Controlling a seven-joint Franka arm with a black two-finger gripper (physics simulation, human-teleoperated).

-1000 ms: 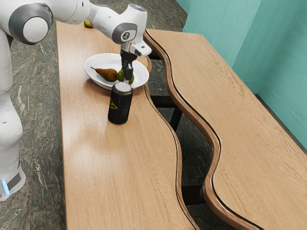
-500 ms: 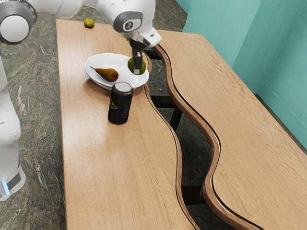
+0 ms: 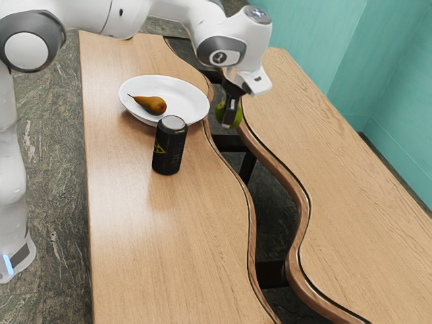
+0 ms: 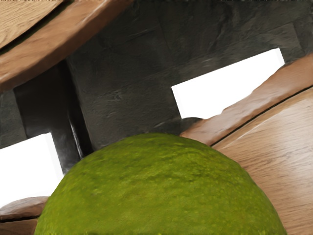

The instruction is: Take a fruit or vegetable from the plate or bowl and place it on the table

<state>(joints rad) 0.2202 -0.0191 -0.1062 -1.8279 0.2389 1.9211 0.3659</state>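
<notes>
My gripper (image 3: 230, 113) is shut on a round green fruit (image 3: 236, 115), held in the air over the wavy gap between the two table halves, on the exterior view's right of the plate. In the wrist view the green fruit (image 4: 161, 191) looms large under the hand, over the dark gap and the wooden edges. A brown pear (image 3: 152, 104) lies in the white oval plate (image 3: 188, 94). The near table half (image 3: 135, 236) carries the plate.
A black can (image 3: 169, 148) stands upright right in front of the plate. The other table half (image 3: 337, 162) lies beyond the gap, with its curved raised edge (image 3: 297, 192). Dark crossbars (image 3: 231, 143) span the gap.
The green fruit has come up out of the plate in my gripper and moved toward the exterior view's right, past the plate's rim. Pear, plate and can have stayed put.
</notes>
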